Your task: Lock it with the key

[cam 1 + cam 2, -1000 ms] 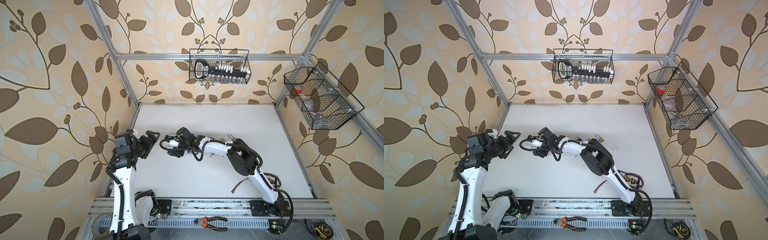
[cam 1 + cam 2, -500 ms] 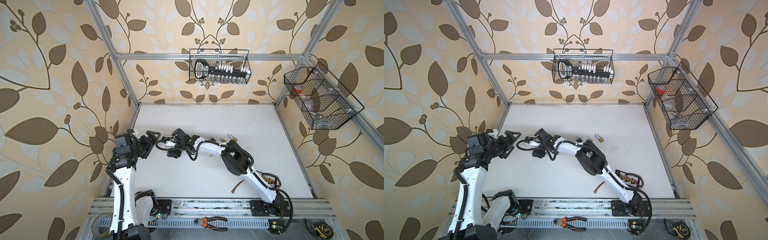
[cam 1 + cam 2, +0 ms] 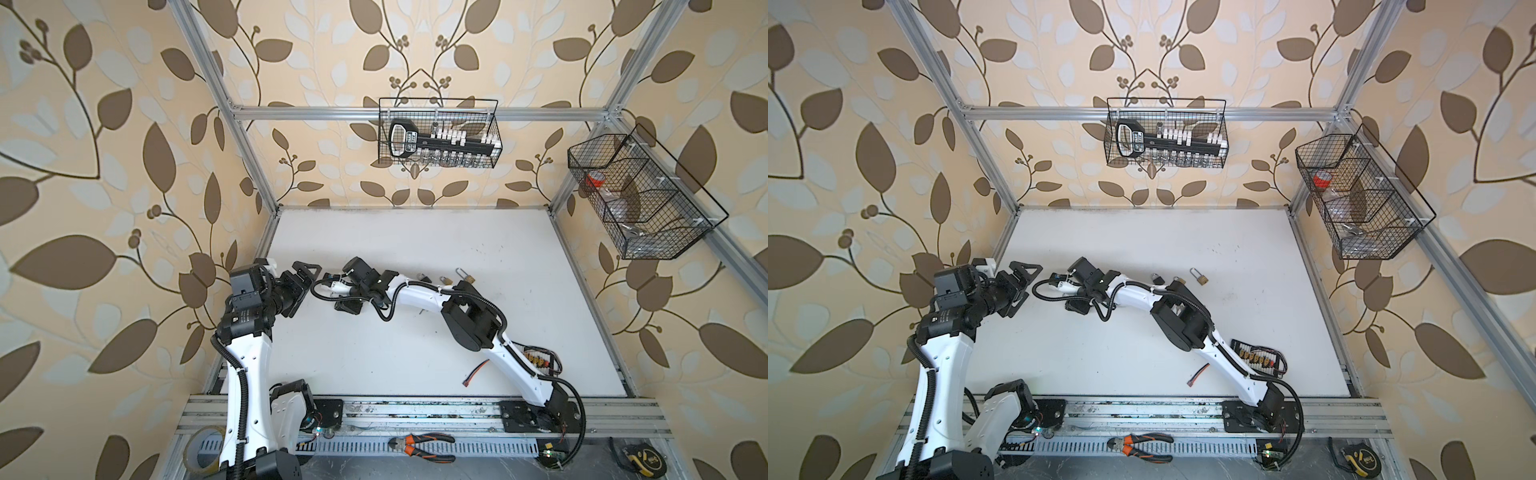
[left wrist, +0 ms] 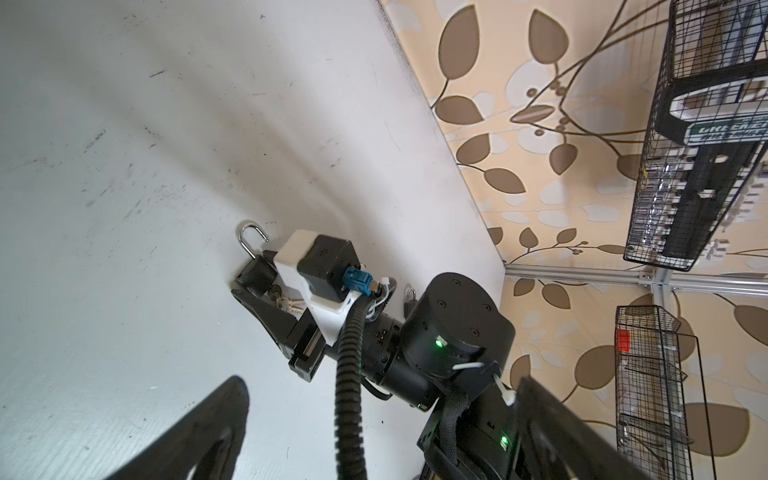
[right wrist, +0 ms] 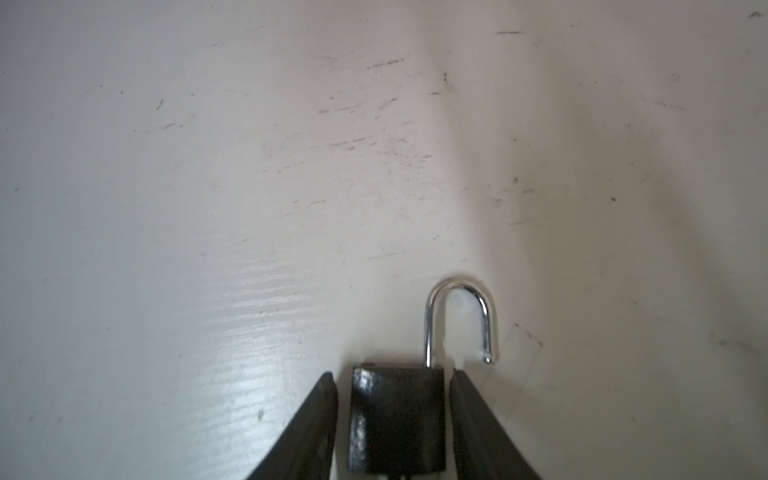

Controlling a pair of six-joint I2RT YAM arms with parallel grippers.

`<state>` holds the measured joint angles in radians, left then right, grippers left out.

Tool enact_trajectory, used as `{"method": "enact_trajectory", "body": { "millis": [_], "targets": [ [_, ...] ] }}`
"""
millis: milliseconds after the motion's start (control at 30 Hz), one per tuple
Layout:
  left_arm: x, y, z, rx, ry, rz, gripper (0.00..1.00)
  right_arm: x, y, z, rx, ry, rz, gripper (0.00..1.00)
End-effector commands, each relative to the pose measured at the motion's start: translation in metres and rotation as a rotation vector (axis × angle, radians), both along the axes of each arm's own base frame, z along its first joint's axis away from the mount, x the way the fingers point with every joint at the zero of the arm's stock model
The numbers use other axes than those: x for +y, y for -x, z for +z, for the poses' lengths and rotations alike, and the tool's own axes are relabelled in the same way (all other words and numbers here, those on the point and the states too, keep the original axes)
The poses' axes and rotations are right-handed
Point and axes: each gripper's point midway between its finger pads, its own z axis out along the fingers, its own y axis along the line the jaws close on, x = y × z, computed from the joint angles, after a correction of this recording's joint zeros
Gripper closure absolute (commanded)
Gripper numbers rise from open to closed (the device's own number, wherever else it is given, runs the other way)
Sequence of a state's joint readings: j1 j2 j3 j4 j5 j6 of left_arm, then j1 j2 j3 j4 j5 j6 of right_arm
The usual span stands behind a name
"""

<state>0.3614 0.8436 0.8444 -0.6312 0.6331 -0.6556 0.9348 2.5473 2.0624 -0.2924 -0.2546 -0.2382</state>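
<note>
right gripper [image 5: 392, 372] is straddling the black padlock [image 5: 397, 415] lying flat on the white table [image 5: 249, 166], jaws sitting either side of the body with slivers of gap, not clamping (shackle [image 5: 430, 324] is standing open). left gripper [image 3: 307, 289] is hovering nearby, spread wide, holding nothing.

Beige wallpaper [image 3: 104, 174] with brown leaves and vines covers every wall in both top views. Aluminium framing [image 3: 316, 111] crosses the back wall and climbs the corners. A scuffed white board [image 3: 415, 237] forms the floor at centre. A black wire basket [image 3: 494, 124] hangs at upper centre, and a second wire basket [image 3: 648, 245] hangs at right. The light is soft and even.
</note>
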Motion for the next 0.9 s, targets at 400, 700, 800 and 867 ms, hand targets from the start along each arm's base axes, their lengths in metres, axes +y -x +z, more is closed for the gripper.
{"method": "enact_trajectory", "body": {
  "millis": [400, 700, 800, 867],
  "targets": [
    [-0.004, 0.005, 0.012, -0.037, -0.004, -0.019, 0.01, -0.014, 0.008, 0.034, 0.015, -0.049, -0.035, 0.76],
    [-0.015, 0.011, 0.039, -0.130, -0.035, -0.088, 0.01, -0.044, 0.017, 0.158, -0.055, -0.325, -0.136, 1.00],
    [-0.027, 0.009, 0.058, -0.198, -0.061, -0.148, 0.01, -0.081, 0.016, 0.188, -0.029, -0.402, -0.260, 1.00],
    [-0.036, 0.009, 0.071, -0.244, -0.083, -0.189, 0.01, -0.108, 0.018, 0.205, -0.009, -0.456, -0.322, 1.00]
  ]
}}
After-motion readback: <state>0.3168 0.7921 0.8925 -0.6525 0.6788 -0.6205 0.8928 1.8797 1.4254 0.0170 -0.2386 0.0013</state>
